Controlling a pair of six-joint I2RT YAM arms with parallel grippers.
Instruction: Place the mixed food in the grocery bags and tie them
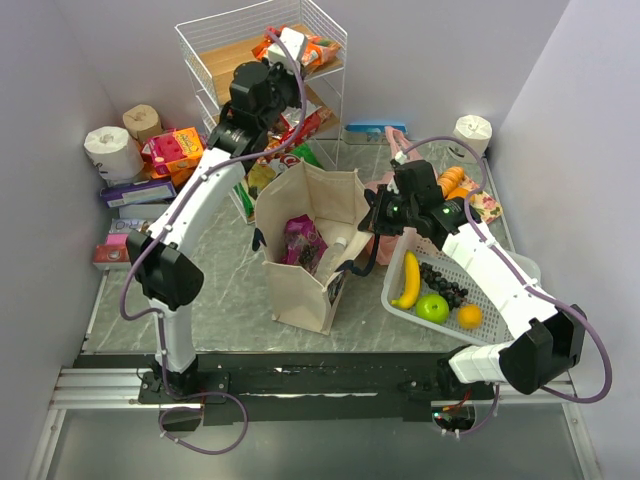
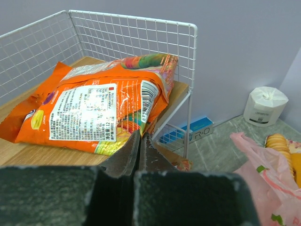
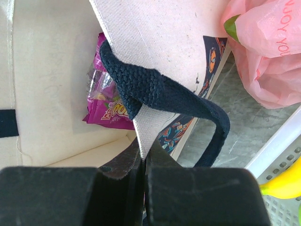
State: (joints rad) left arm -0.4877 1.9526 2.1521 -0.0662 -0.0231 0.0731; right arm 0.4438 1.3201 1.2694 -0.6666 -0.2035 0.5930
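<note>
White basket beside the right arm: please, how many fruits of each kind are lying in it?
Banana: 1
Green apple: 1
Orange: 1
Bunch of dark grapes: 1
Total: 4

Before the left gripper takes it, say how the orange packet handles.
Orange packet: probably light and floppy, since it looks puffed and creased. Its glossy film may slip. It lies flat on the shelf, so rolling seems unlikely.

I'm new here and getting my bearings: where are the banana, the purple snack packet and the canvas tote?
banana [image 1: 408, 280]: top external view, middle of its curve.
purple snack packet [image 3: 106, 110]: right wrist view, its printed face.
canvas tote [image 1: 300, 295]: top external view, near side wall.
</note>
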